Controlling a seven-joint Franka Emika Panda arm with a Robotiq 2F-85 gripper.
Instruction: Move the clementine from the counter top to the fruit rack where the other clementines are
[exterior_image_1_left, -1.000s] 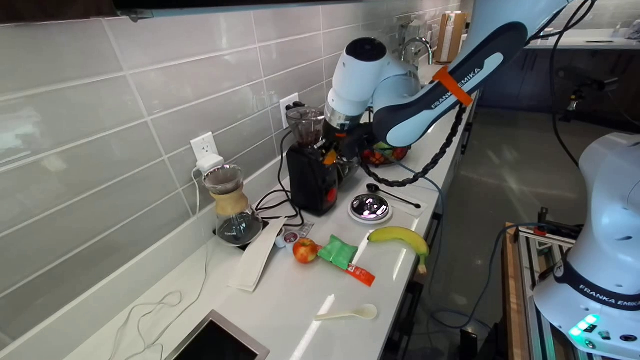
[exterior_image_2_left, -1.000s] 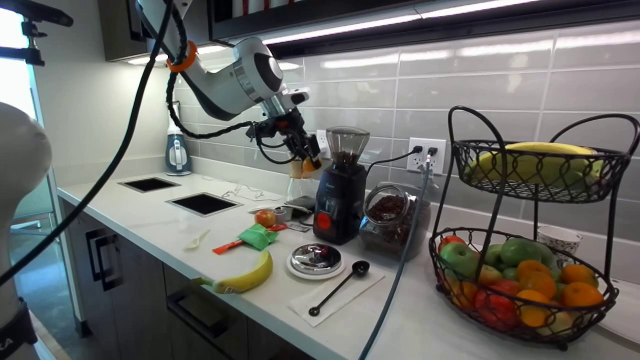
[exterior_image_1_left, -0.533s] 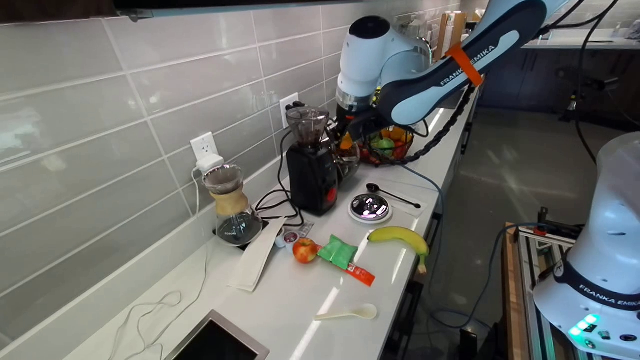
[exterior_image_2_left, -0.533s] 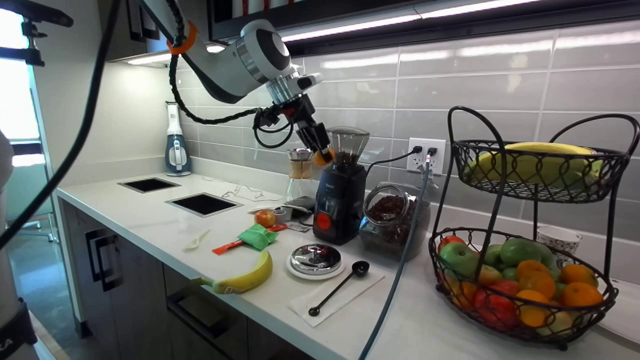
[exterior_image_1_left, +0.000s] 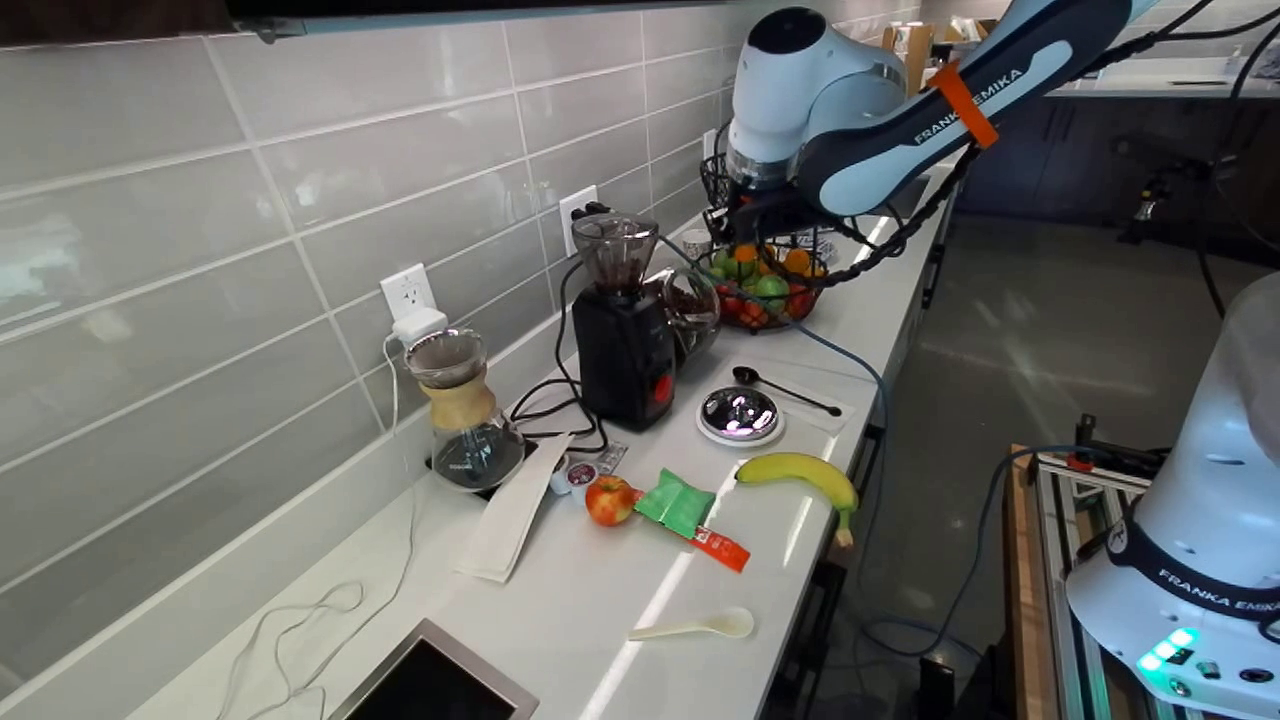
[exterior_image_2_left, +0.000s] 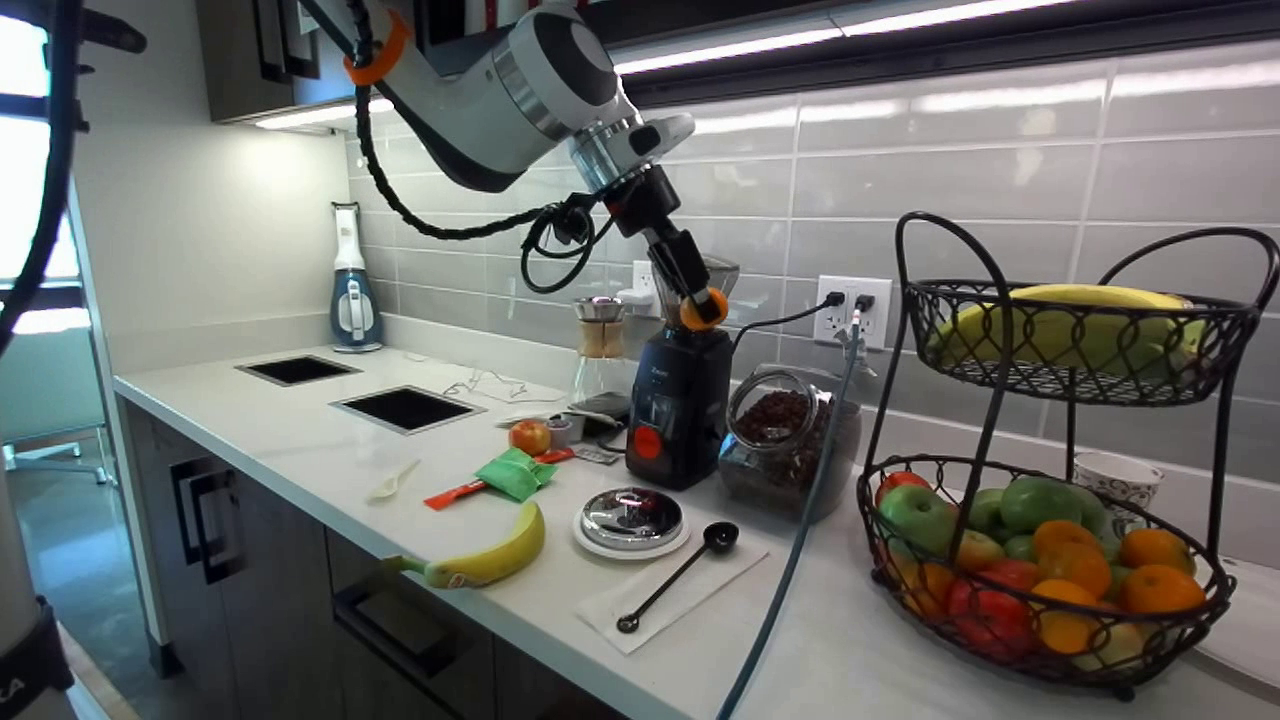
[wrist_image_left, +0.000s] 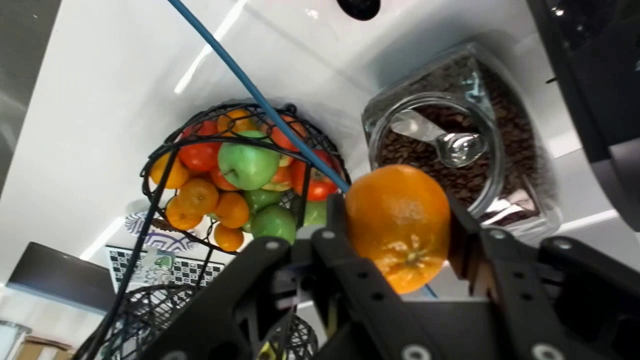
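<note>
The clementine is held between both fingers of my gripper in the wrist view. In an exterior view the clementine is in the air in front of the grinder's hopper, well above the counter top. The black wire fruit rack stands to the right there, apart from the gripper. Bananas lie in its upper tier. The other clementines lie in its lower basket with apples and other fruit. In the wrist view the other clementines are left of the fingers.
A black coffee grinder and a glass jar of coffee beans stand left of the rack in an exterior view. A blue cable runs across the counter before the rack. A chrome lid, black scoop, banana and apple lie on the counter.
My gripper has moved toward the fruit rack with the clementine held, to the right and slightly up in an exterior view. The objects on the counter have not moved.
</note>
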